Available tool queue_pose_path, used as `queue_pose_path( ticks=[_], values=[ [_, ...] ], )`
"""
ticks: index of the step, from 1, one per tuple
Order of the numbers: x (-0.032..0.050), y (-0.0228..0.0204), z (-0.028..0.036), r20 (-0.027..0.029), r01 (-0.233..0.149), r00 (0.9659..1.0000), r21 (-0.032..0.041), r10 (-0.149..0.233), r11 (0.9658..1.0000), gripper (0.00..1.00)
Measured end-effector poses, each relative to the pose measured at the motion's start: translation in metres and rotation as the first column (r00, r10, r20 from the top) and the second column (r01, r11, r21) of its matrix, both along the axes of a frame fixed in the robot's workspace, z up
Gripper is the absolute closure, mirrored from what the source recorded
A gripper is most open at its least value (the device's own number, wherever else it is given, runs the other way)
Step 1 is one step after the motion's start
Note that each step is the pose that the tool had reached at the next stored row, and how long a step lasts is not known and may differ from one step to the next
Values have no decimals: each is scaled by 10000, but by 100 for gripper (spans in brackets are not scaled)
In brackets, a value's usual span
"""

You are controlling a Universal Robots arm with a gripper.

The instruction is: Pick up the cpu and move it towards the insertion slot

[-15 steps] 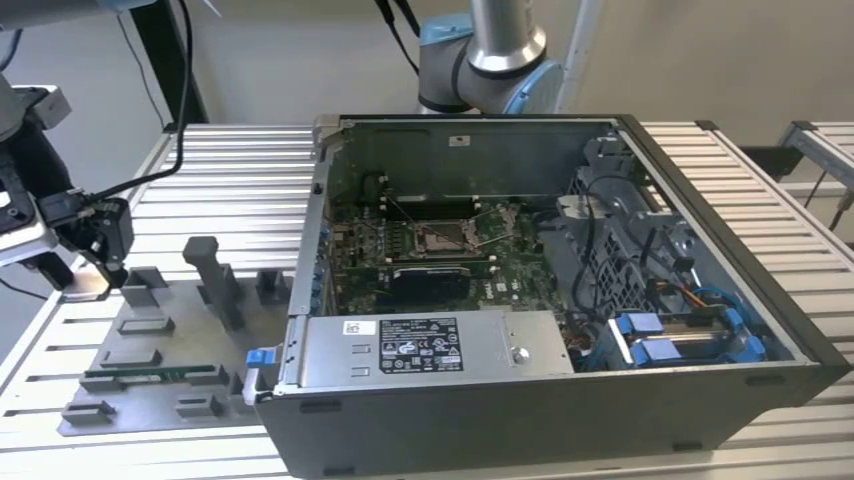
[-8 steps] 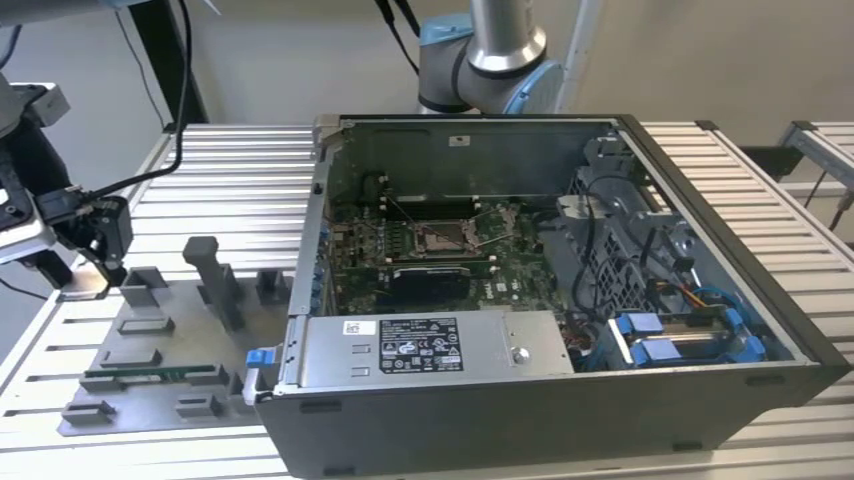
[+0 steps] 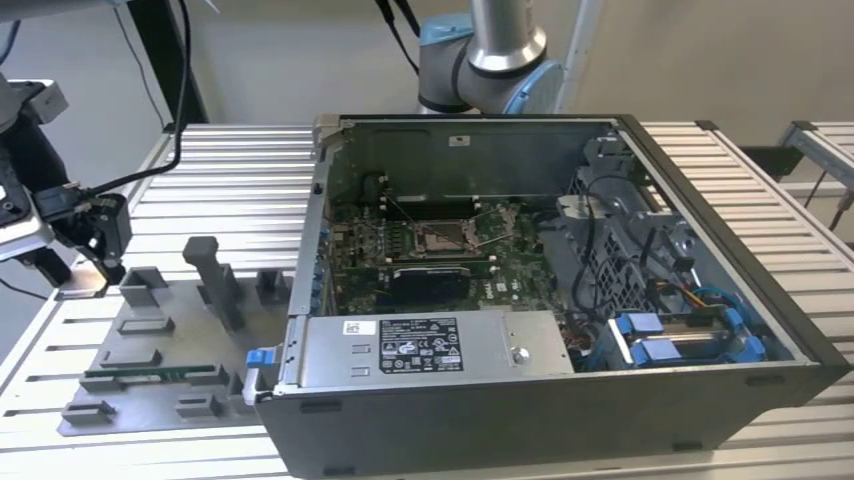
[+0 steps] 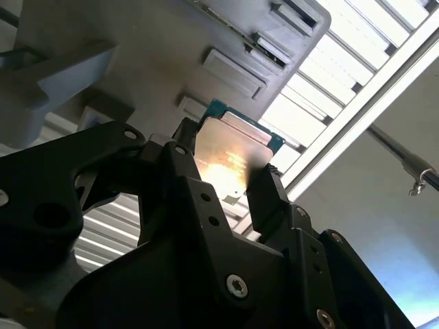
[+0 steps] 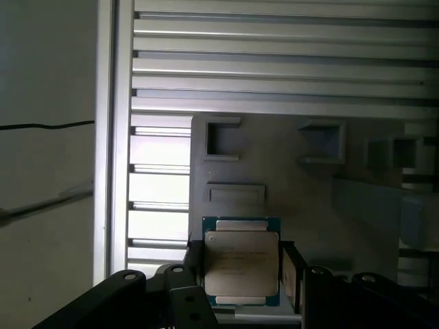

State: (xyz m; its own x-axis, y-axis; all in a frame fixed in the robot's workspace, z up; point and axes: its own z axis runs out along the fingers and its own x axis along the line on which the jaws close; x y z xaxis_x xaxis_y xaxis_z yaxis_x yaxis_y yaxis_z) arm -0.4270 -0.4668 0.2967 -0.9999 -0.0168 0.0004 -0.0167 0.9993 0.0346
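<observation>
The cpu [image 5: 241, 264] sits between the two black fingers [image 5: 194, 267], which are closed in against its opposite edges so that it is pinched flat, its silvery top facing the first wrist view. In the second wrist view the cpu [image 4: 233, 147] catches a bright glare, with one of the fingers [image 4: 264, 192] pressed to its side. It is clear of the surface beneath it.

Behind it lies the grey plastic tray [image 5: 274, 175], with its shallow rectangular recesses. In the exterior view the tray [image 3: 147, 330] rests at that view's left on the slatted metal tabletop [image 3: 227, 160], and the black head of the arm [image 3: 96, 228] hangs over its far corner. A thin green memory stick [image 3: 154, 375] lies in a recess at the tray's near end.

Right beside the tray, at the exterior view's right, an open computer case [image 3: 534, 430] stands on the tabletop. The insertion slot [image 3: 441, 237] is inside it, in the green circuit board [image 3: 507, 285].
</observation>
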Motion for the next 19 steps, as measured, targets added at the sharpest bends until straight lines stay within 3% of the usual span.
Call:
queue_pose_path(
  ticks=[19],
  values=[
    [0, 0, 79, 1, 0, 10000, 0, 0, 10000, 100]
  ],
)
